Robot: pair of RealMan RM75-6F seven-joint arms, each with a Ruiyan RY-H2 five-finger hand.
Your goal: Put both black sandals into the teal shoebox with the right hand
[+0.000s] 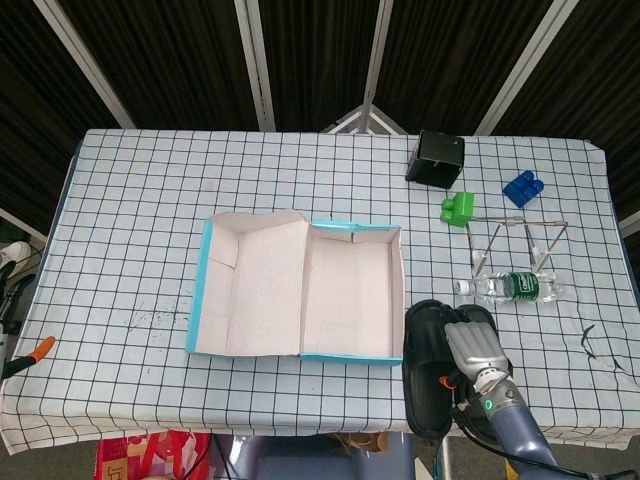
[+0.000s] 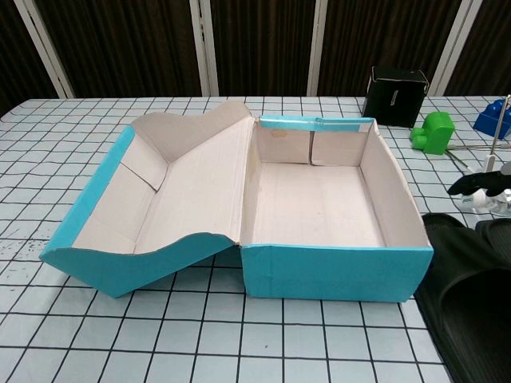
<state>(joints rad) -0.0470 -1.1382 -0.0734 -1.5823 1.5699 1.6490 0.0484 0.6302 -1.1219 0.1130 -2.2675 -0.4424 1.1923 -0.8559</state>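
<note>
Two black sandals lie side by side just right of the open teal shoebox (image 1: 353, 232). The left sandal (image 1: 424, 372) shows nearly whole; the right sandal (image 1: 487, 320) is mostly covered. My right hand (image 1: 475, 345) hovers over them with fingers apart and pointing toward the box, holding nothing. In the chest view the sandals (image 2: 467, 299) fill the lower right corner, and the right hand's dark fingertips (image 2: 477, 183) enter from the right edge above them. The box (image 2: 335, 271) is empty, its lid (image 2: 160, 199) folded out to the left. A sliver of my left hand (image 1: 10, 295) shows at the left edge, fingers unreadable.
Behind the sandals lies a water bottle (image 1: 515, 287) beside a wire stand (image 1: 520, 235). A green block (image 1: 459, 208), a blue block (image 1: 522, 187) and a black box (image 1: 435, 158) sit further back. The table's front edge runs just below the sandals.
</note>
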